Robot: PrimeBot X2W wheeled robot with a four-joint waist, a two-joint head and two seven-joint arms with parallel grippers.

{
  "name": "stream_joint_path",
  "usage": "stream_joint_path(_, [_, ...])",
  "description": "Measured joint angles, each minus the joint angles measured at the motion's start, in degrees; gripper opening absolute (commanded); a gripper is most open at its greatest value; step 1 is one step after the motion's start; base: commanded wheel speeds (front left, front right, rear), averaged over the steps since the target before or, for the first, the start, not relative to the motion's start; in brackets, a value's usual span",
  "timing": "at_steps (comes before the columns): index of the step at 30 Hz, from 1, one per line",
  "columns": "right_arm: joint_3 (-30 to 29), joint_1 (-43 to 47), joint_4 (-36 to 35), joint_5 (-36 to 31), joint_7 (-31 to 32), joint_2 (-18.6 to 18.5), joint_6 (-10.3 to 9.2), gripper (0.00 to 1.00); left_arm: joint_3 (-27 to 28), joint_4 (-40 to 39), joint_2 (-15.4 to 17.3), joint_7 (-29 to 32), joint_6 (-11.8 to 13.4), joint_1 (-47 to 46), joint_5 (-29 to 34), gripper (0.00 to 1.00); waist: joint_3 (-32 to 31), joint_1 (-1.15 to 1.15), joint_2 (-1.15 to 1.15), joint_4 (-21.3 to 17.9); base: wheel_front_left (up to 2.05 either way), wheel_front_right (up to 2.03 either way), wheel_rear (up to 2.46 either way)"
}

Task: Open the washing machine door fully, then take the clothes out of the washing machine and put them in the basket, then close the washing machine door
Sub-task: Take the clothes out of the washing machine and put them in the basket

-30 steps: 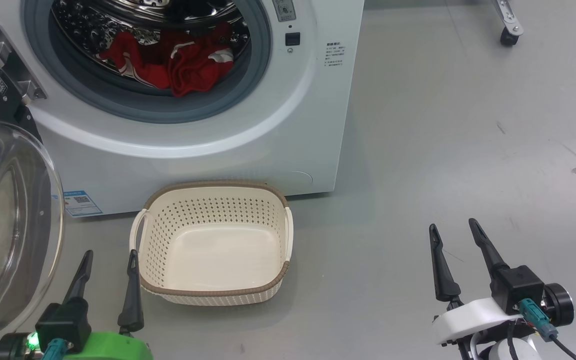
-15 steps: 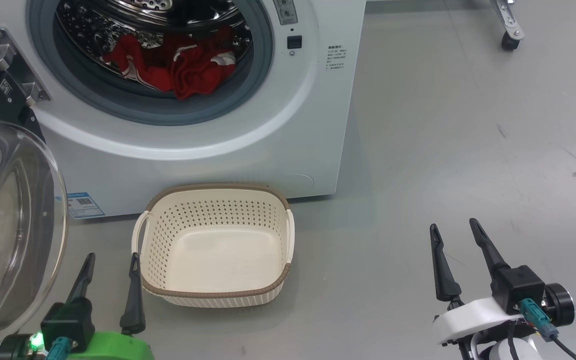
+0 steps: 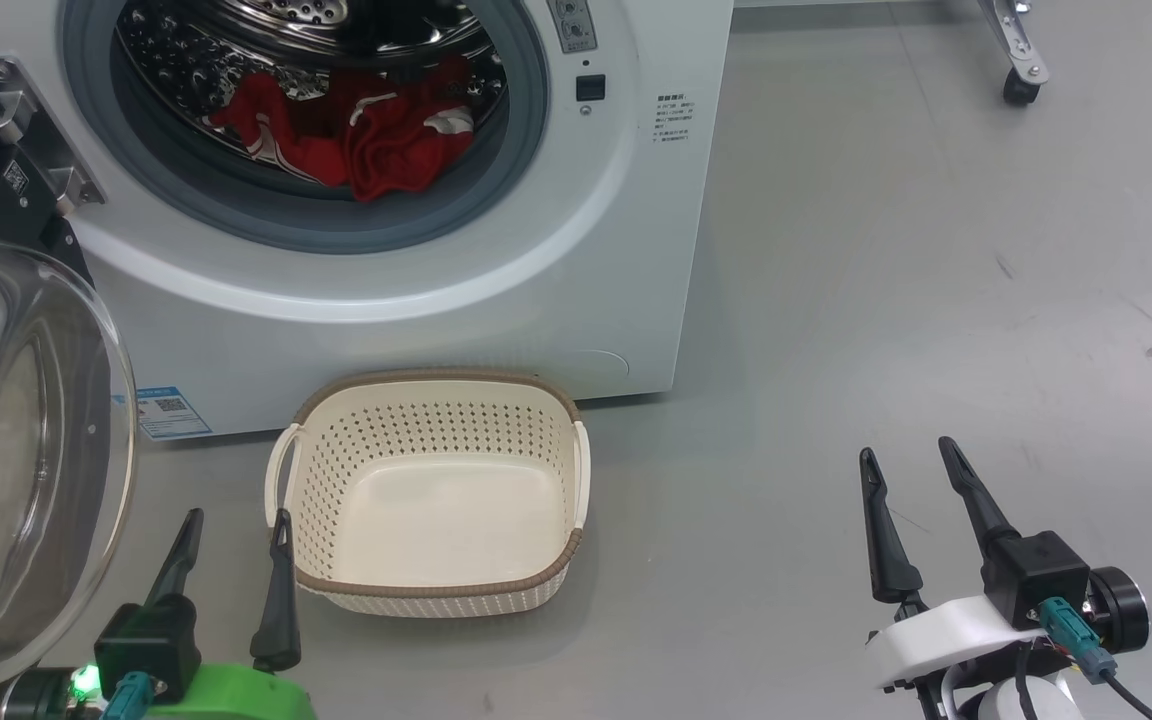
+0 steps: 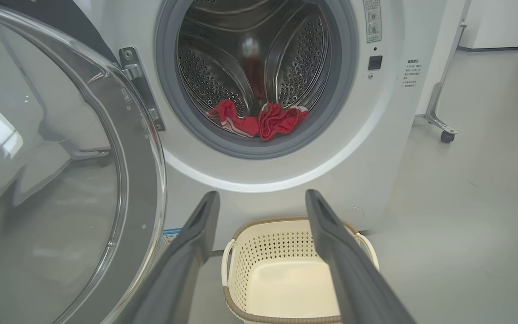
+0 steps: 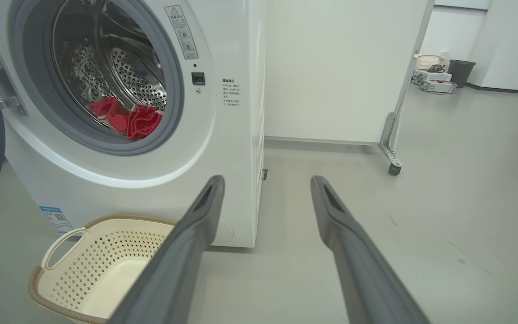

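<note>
Left gripper [image 3: 239, 515] and right gripper [image 3: 905, 447] hang open, empty; the clothes [image 3: 386, 150] look soft, light, best pinched at the near fold.

Glossy grey floor [image 3: 936, 300], white wheeled partition [image 5: 340, 67], dark bin [image 5: 461, 72] by far wall [image 5: 511, 40]

Cam shifted a bit; left pincer [image 3: 240, 513] edged rt, closer to basket [image 3: 436, 589] corner.
</note>
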Motion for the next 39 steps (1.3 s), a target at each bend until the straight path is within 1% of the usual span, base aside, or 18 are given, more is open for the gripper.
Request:
stream_joint_path(13, [0.0,0.02,-0.01,0.0,0.0,0.01,0.0,1.0,-0.19,-0.3,0.0,0.46,-0.03,0.0,0.0,1.0,0.11,0.0,0.0,0.08,0.45,-0.45,0.0])
stream_joint_path(30, [0.01,0.04,-0.12,0.0,-0.18,0.03,0.0,1.0,-0.14,-1.11,0.03,0.87,0.23,0.01,0.8,1.0,1.2,0.0,0.0,0.27,0.96,-0.96,0.0])
stream_joint_path(39, [0.01,0.01,-0.19,0.0,-0.18,0.04,0.0,1.0,-0.21,-1.38,0.02,0.86,0.25,0.0,0.8,1.0,1.82,0.0,0.0,0.38,0.66,-0.66,0.0])
